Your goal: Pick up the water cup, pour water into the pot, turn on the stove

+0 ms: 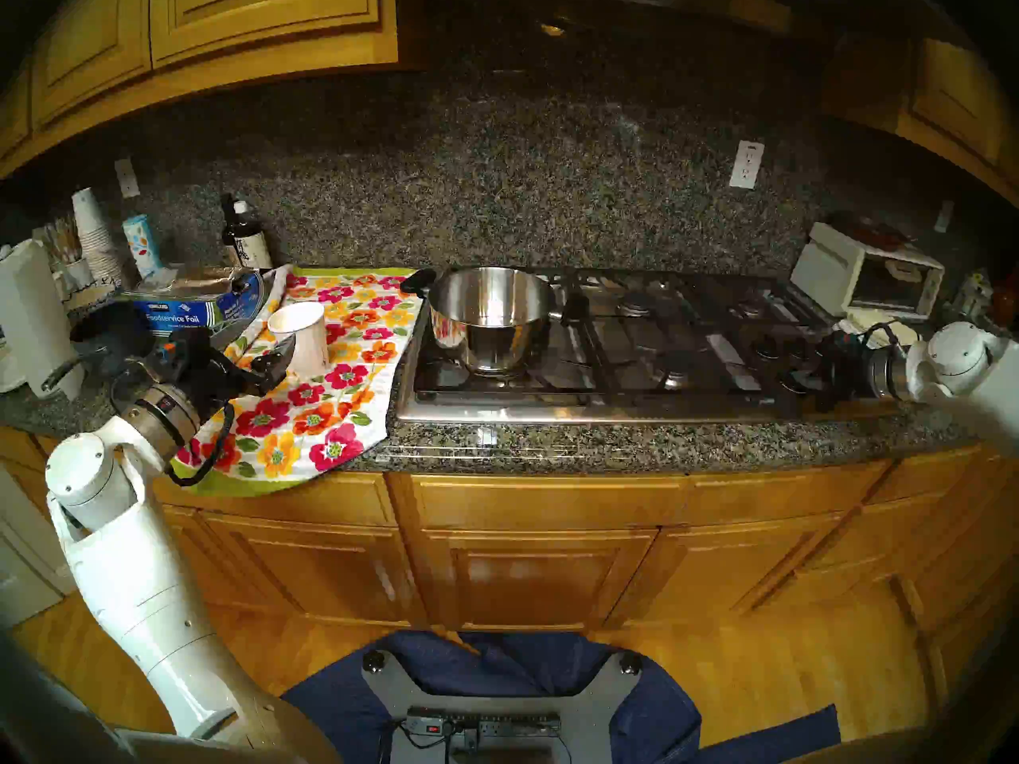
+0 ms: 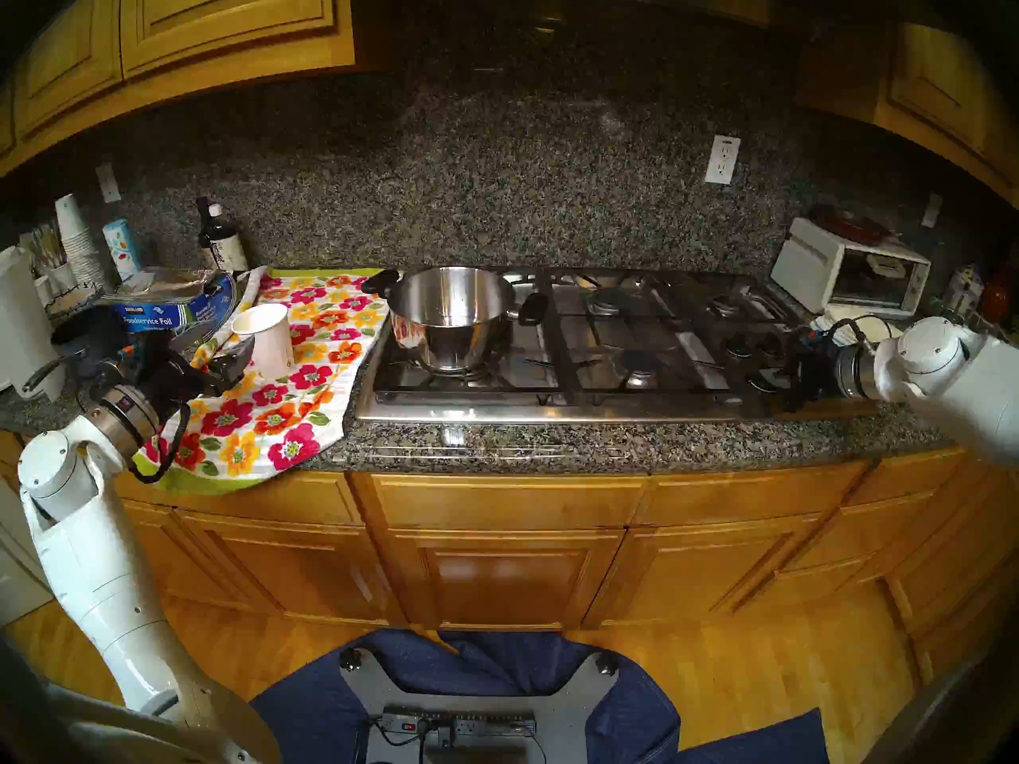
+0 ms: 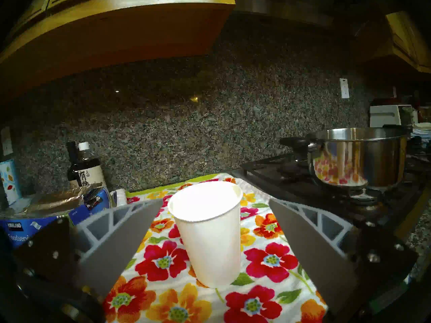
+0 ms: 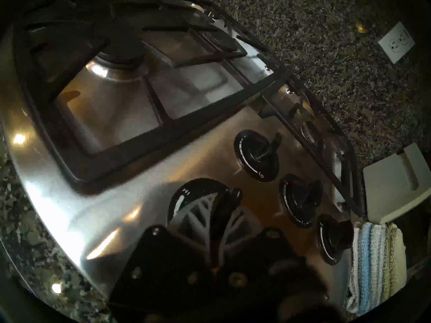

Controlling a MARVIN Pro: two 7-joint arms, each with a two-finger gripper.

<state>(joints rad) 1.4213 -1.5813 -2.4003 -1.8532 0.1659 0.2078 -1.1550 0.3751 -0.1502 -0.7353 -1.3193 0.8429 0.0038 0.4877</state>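
Observation:
The white paper water cup (image 1: 306, 341) (image 3: 210, 234) stands upright on a flowered towel (image 1: 309, 415), left of the stove. My left gripper (image 1: 273, 346) (image 3: 215, 200) is open, with one finger on each side of the cup and neither touching it. The shiny steel pot (image 1: 491, 316) (image 3: 356, 157) sits on the front left burner of the stove (image 1: 496, 413) (image 4: 116, 119). At the stove's right end, my right gripper (image 1: 827, 360) (image 4: 220, 208) is shut on the grip of the nearest black knob (image 4: 186, 194). No flame is visible.
A foil box (image 1: 182, 311), a dark sauce bottle (image 1: 245, 239) and a stack of cups (image 1: 94, 233) crowd the counter behind the left arm. A white toaster oven (image 1: 865, 278) and folded towels (image 4: 375, 269) lie right of the stove. Three more knobs (image 4: 256, 157) sit beside the gripped one.

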